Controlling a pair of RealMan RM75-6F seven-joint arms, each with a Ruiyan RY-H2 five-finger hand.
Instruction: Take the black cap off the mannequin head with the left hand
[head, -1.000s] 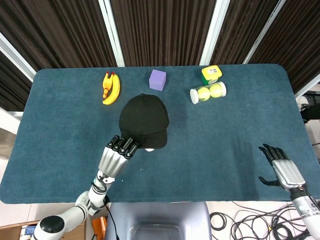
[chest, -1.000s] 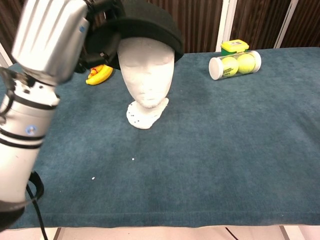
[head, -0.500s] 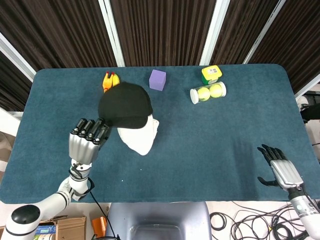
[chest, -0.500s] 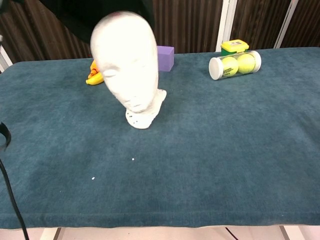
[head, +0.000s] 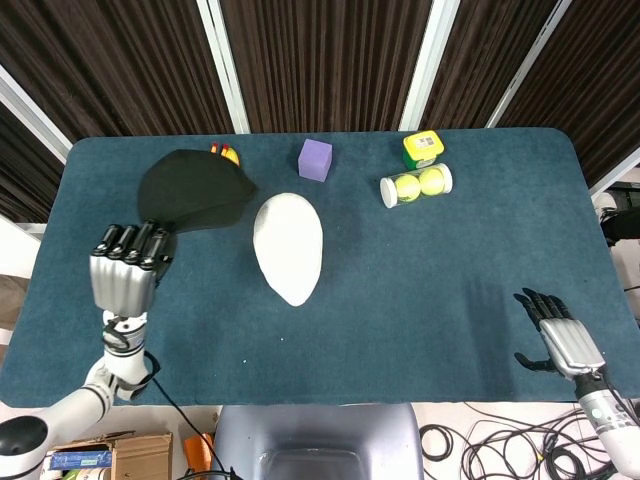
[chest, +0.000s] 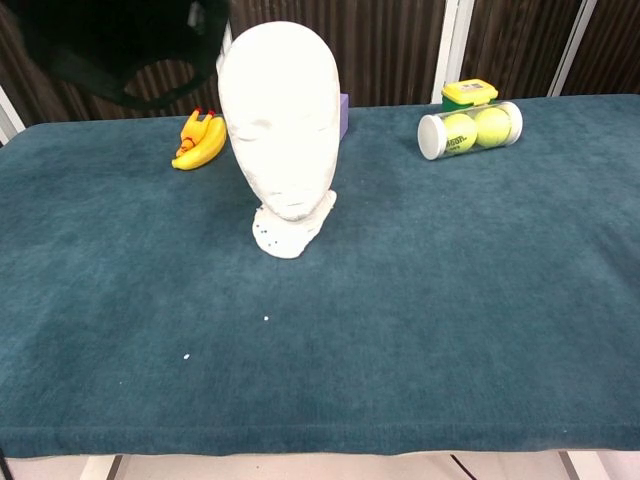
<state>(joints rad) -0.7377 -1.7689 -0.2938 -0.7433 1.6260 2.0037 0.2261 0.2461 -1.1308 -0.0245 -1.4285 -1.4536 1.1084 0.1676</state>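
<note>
A clear plastic tube with a white cap (head: 416, 186) lies on its side near the far edge of the blue-carpeted table (head: 450, 290), with yellow-green tennis balls inside it; a small yellow-and-green box (head: 423, 148) sits just behind it. The soft black fabric cap (head: 194, 190) is off the bare white foam mannequin head (head: 288, 246), which stands upright mid-table on its neck base. The cap hangs in the air to the head's left, brim edge held at the fingertips of the left hand (head: 125, 272), whose fingers are curled together around it; in the chest view the cap's open underside shows at top left (chest: 120, 50). The right hand (head: 560, 335) hovers near the table's near right corner, fingers spread, holding nothing. A yellow rubber chicken toy (chest: 200, 140) and a purple cube (head: 316, 159) lie toward the far edge.
</note>
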